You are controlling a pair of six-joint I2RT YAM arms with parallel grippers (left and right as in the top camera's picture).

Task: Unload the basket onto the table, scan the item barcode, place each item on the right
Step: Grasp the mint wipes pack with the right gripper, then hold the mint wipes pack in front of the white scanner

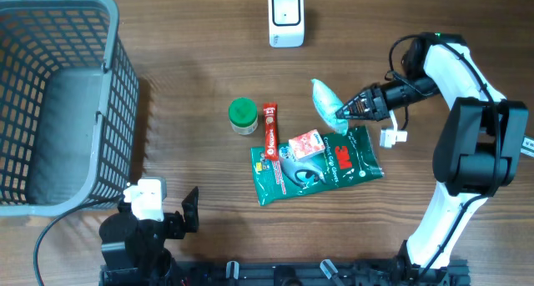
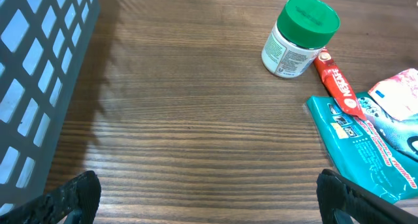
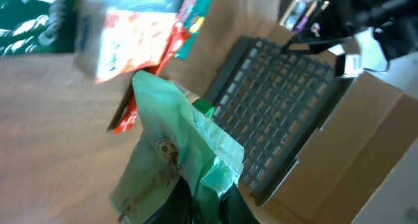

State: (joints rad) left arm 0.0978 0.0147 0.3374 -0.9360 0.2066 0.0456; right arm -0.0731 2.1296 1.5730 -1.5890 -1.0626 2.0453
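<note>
Overhead view: a brown wood-grain table (image 1: pixel 192 69) carries everything. A grey plastic lattice basket (image 1: pixel 50 94) fills the left end. The white-and-black right arm (image 1: pixel 467 111) reaches in from the right side.

The right gripper (image 1: pixel 344 112) is pinched tight on one end of the pale green crinkled plastic pouch (image 1: pixel 324 98). The pouch sits just above the upper right corner of a flat teal 3M packet (image 1: pixel 321 165). From above I cannot tell whether the pouch is clear of the table.

The white box-shaped scanner (image 1: pixel 286 17) stands at the far edge, up and left of the pouch and well apart from it. Bare wood lies between them.

Right wrist view only: the pouch (image 3: pixel 170 152) is seen close and tilted, its bunched edge caught between the dark fingers (image 3: pixel 179 201) at the frame bottom. The print on it is too blurred to read. The basket wall (image 3: pixel 281 100) is behind it.

Left wrist view only: the left gripper (image 2: pixel 209 201) has its fingers spread wide over bare table, with nothing between them.

Other items:
- A white jar with a green lid (image 2: pixel 300 34) stands upright just beside a red stick sachet (image 2: pixel 336 80).
- The sachet touches the teal packet's left edge.
- A small pink-and-white carton (image 1: pixel 305 144) lies on top of the packet.
</note>
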